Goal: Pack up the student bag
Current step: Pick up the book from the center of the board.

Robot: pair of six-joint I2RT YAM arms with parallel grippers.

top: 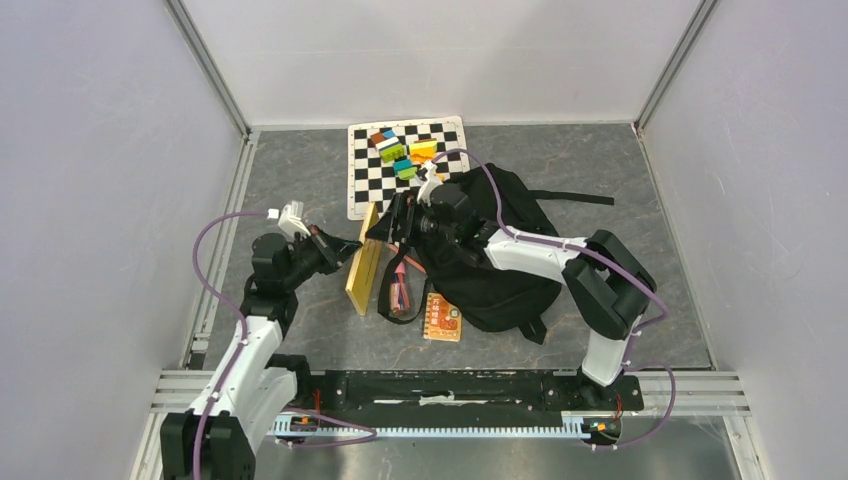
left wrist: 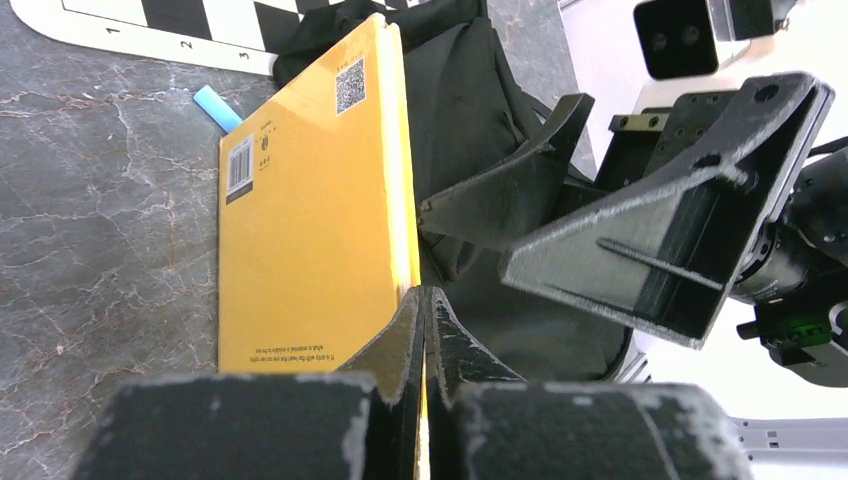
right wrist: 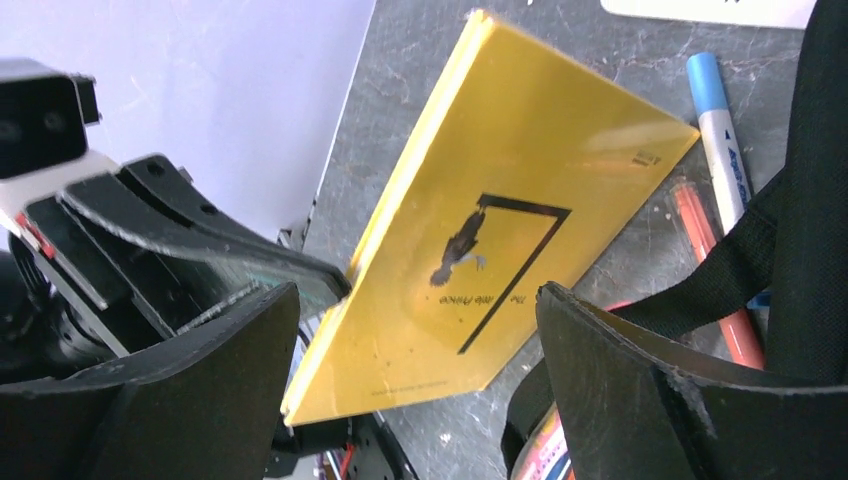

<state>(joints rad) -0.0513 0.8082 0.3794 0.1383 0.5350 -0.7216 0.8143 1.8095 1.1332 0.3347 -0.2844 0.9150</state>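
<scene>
Black soft fabric backpack (top: 500, 280): likely floppy, take at zip rim | stiff yellow book (left wrist: 310, 220): pinched in left tool (left wrist: 424, 300) | right tool (right wrist: 415, 295): wide, empty

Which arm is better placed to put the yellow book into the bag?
Left: the left gripper is shut on the yellow book, beside the bag; the right gripper stands open, holding nothing.

We read the numerals 1, 2 and 3 along the white border of the checkered mat (left wrist: 150, 35). The yellow book (left wrist: 310, 220) carries a barcode and a QR code on its back cover. Its front title begins "The"; the rest is too blurred to read. The print on the blue-capped marker (right wrist: 722, 130) is too small to read.
</scene>
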